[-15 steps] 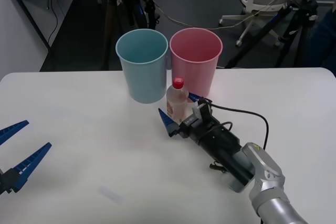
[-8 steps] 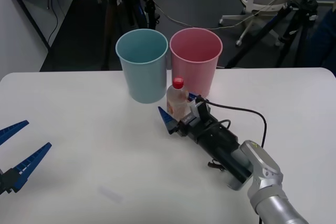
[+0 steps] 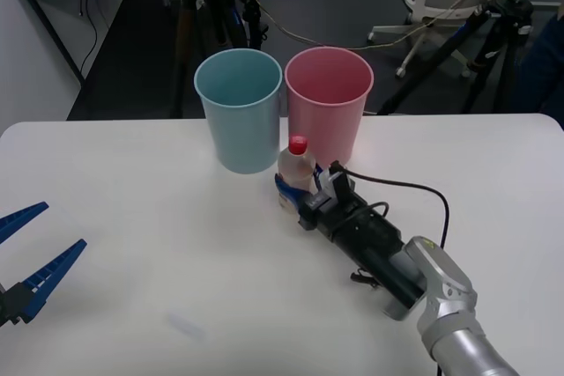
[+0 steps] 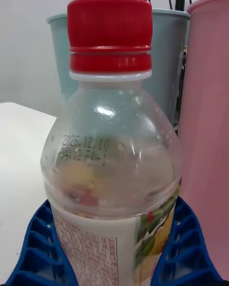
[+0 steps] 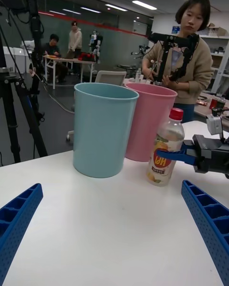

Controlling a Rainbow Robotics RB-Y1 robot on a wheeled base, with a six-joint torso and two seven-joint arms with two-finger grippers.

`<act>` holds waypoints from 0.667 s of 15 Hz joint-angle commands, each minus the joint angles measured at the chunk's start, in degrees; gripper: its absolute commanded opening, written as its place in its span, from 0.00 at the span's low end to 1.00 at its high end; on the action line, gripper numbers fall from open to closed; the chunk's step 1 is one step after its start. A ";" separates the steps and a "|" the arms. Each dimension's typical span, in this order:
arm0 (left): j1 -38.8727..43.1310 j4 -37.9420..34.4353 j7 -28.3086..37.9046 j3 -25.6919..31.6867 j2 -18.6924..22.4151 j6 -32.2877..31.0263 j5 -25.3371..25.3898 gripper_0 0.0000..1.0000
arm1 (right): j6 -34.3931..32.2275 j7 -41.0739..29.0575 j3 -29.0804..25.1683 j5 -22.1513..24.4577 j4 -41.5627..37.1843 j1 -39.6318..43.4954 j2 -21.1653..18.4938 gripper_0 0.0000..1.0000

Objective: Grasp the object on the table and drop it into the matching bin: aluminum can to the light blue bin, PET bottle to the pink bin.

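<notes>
between the 2 blue ribbed fingers of the right gripper (image 3: 295,189) stands the small clear plastic bottle (image 3: 295,173) with its red screw cap and orange-and-white label, upright on the large white table (image 3: 132,217). the fingers are drawn in against the bottle's lower body, one on each side, and seem to press on the label band (the right wrist view shows both pads hugging it), so the grip looks made or very nearly so. just beyond the gripper, past the bottle, rises the tall round pink plastic bin (image 3: 328,99); beside that, and also beyond the fingertips, is the matching tall round light blue plastic bin (image 3: 239,107). the bottle's base looks to rest on the tabletop, near the foot of the pink bin but apart from it.

the step in hand, as i judge it, is the grasp itself, with lifting not yet begun. next the bottle needs raising clear above the pink rim, a short carry forward over the opening, then release; the bin's closeness means a straight lift first, lest the bottle knock its wall.

the left gripper (image 3: 31,257) waits with fingers spread wide, well apart from everything.
</notes>
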 commanded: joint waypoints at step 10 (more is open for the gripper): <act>0.00 0.00 0.00 0.00 0.00 0.00 0.00 1.00 | 6.68 -6.65 9.68 -4.56 -19.51 12.51 -10.48 0.00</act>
